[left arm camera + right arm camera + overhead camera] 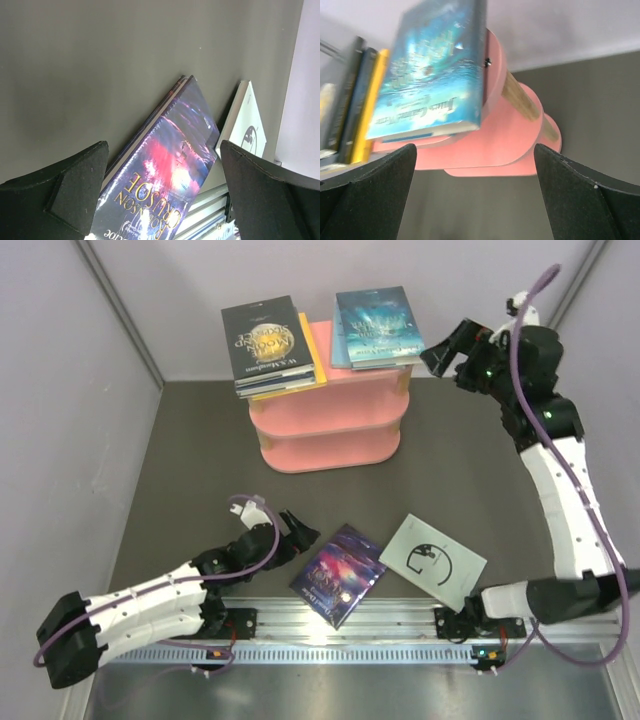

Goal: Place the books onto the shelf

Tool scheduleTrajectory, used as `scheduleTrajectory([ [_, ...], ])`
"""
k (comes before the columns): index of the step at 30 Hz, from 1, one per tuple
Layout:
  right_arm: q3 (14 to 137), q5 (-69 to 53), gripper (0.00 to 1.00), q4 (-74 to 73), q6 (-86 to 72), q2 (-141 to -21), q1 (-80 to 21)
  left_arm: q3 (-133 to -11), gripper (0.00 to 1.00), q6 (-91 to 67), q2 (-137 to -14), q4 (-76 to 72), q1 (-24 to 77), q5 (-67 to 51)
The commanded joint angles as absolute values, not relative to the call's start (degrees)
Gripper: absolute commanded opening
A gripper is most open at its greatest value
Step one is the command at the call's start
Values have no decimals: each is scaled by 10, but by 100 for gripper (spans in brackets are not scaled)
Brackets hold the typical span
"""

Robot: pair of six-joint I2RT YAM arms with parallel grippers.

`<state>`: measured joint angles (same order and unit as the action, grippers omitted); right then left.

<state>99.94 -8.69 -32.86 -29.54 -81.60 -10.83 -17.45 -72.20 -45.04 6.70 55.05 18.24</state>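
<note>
Seen from above, the shelf (330,430) stands at the far middle of the table (200,460). Its top tier carries a black-topped stack (268,340) on the left and the teal book (375,325) on the right. The purple book (338,573) and white book (432,560) lie well in front of the shelf. The left gripper (298,530) gapes empty beside the purple book, and the right gripper (447,350) gapes empty just right of the shelf top. The left wrist view shows the purple book lying flat, so thin that it may skid rather than lift. The right wrist view shows the teal book overhanging the shelf edge, where a stray finger could tip it off. The table is matte dark grey, and the walls (60,390) are plain and pale.
</note>
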Motion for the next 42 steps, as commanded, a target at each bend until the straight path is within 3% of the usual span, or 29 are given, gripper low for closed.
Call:
scheduleTrajectory([
  [1,944,-78,100,-188,-284,-709,-98,-201,98,-698,-448,75,549,197],
  [8,723,-19,100,-174,-346,-514,-96,-224,99,-658,-469,100,548,200],
  [13,443,-162,100,-178,-481,-381,-106,-235,99,-620,-518,95,543,166],
  [17,280,-154,100,-200,-547,-298,-169,-231,99,-599,-590,55,515,104],
  [26,207,-90,100,-336,-574,-199,-256,-239,99,-574,-706,-61,500,-22],
  [36,312,69,100,-362,-492,-332,-256,-337,99,-584,-672,-6,531,-29],
  [42,295,-73,100,-303,-548,-377,-279,-399,99,-528,-712,128,530,-5],
])
